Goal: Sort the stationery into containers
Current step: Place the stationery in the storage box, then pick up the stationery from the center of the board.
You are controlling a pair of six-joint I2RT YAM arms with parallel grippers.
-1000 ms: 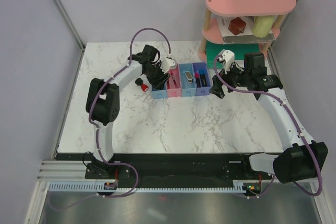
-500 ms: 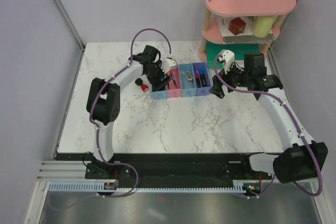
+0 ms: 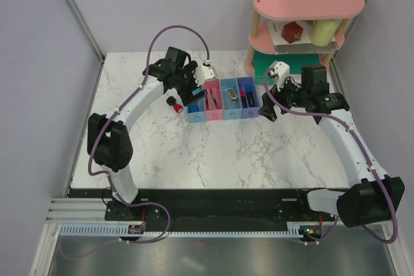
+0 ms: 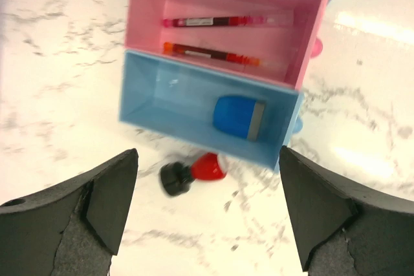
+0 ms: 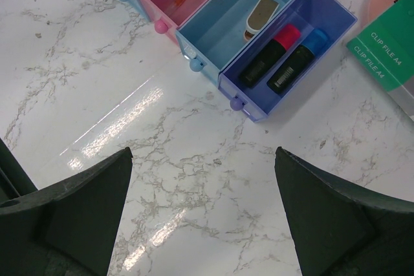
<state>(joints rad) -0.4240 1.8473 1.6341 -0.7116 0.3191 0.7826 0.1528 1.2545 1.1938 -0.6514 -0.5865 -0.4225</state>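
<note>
The four joined bins point(image 3: 223, 113) stand mid-table. In the left wrist view the blue bin point(image 4: 168, 98) holds the blue eraser point(image 4: 238, 116), and the pink bin point(image 4: 149, 4) holds two thin red pens point(image 4: 220, 22). The red-black stub point(image 4: 194, 174) lies on the table just outside the blue bin, also in the top view point(image 3: 173, 103). My left gripper point(image 4: 207, 224) is open and empty above the blue bin. In the right wrist view the purple bin point(image 5: 336, 21) holds a pink-capped marker point(image 5: 268, 56) and a blue-capped marker point(image 5: 294, 63). The light blue bin holds the clip point(image 5: 261, 14). My right gripper point(image 5: 204, 218) is open and empty over bare table.
The pink two-tier shelf point(image 3: 309, 1) stands at the back right with a red cube point(image 3: 292, 31) and a yellow cylinder point(image 3: 325, 29) on its lower tier. A green box point(image 5: 388, 46) lies under it, right of the purple bin. Grey walls close in the table.
My left gripper has risen above the blue bin, and the arm's elbow swung left. The blue eraser now shows in the blue bin. The right arm is still.
</note>
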